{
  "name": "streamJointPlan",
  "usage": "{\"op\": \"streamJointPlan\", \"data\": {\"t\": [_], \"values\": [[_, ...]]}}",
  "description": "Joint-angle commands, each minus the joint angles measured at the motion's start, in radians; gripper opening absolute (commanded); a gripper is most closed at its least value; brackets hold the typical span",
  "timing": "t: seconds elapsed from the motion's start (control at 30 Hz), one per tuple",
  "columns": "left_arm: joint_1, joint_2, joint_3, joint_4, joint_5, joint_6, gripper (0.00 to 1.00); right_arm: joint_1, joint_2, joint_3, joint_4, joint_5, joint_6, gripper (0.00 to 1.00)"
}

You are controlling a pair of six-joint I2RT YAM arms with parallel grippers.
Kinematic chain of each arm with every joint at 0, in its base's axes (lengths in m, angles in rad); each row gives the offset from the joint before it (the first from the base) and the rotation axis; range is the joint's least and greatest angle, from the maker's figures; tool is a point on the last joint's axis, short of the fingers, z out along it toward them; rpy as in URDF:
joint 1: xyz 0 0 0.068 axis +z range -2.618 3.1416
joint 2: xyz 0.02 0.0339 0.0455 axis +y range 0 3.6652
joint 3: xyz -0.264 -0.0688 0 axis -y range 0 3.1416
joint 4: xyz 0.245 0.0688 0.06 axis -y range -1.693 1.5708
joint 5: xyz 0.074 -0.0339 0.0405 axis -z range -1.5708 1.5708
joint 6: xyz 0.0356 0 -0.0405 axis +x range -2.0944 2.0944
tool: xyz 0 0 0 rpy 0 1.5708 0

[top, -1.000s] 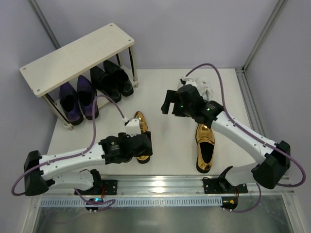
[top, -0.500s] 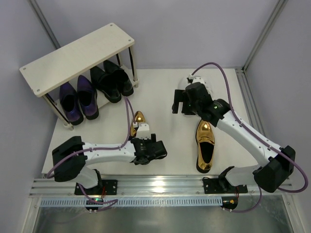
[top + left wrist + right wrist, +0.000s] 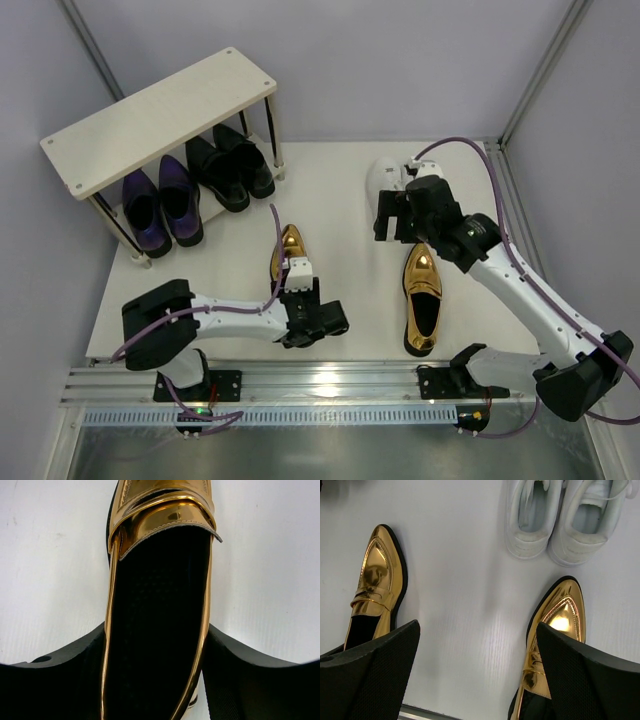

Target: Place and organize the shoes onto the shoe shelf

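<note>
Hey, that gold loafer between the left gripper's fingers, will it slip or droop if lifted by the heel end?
The gold loafer looks mirror-glossy, so the left gripper might slide on its sides. Its opening holds its shape, so probably stiff, not floppy. Held at the heel end, the long toe could dip.

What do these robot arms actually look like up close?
The left arm and right arm are slim white tubes with chunky black joints. A purple cable loops along each. The fingers are broad black wedges with a finely dimpled surface.
</note>
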Motion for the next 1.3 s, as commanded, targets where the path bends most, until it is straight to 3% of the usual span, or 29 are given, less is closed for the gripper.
{"op": "streamJointPlan", "data": {"t": [0.0,0.17,0.37,0.5,0.53,0.63,0.7,0.77,0.83,0.97,1.1,1.17,1.2,1.27], "values": [[0.021,0.055,0.013,0.037,0.025,-0.090,0.00,-0.020,-0.026,0.002,-0.013,-0.005,-0.044,0.98],[-0.010,-0.085,0.152,-0.176,-0.009,-0.081,0.00,-0.040,-0.044,-0.008,0.004,-0.009,-0.050,0.98],[-0.018,-0.091,0.076,-0.203,-0.021,-0.150,0.00,-0.063,-0.069,-0.041,0.033,-0.040,-0.049,0.98],[0.019,-0.022,-0.019,0.010,0.032,-0.009,0.00,-0.069,-0.079,-0.053,0.034,-0.051,-0.059,0.98],[0.028,0.014,-0.035,0.141,0.055,0.070,0.00,-0.071,-0.079,-0.056,0.033,-0.054,-0.064,0.98],[0.077,0.077,-0.078,0.282,0.179,0.117,0.00,-0.077,-0.083,-0.051,0.014,-0.061,-0.069,0.98],[0.088,0.096,-0.070,0.267,0.198,0.108,0.00,-0.078,-0.089,-0.053,0.004,-0.063,-0.069,0.98],[0.088,0.087,-0.064,0.246,0.204,0.085,0.45,-0.078,-0.105,-0.068,0.002,-0.057,-0.069,0.98],[0.088,0.064,-0.081,0.239,0.205,0.054,0.72,-0.080,-0.125,-0.093,0.004,-0.057,-0.067,0.98],[0.088,0.010,-0.101,0.249,0.221,0.013,0.85,-0.083,-0.135,-0.117,-0.001,-0.061,-0.059,0.98],[0.088,-0.005,-0.115,0.267,0.222,0.006,0.90,-0.082,-0.136,-0.123,0.002,-0.068,-0.062,0.98],[0.088,-0.019,-0.127,0.287,0.212,0.006,0.87,-0.082,-0.135,-0.126,0.004,-0.068,-0.065,0.98],[0.088,-0.040,-0.138,0.288,0.204,0.006,0.75,-0.082,-0.135,-0.126,0.005,-0.068,-0.067,0.98],[0.088,-0.066,-0.142,0.279,0.181,0.005,0.67,-0.083,-0.135,-0.130,0.005,-0.066,-0.073,0.98]]}}
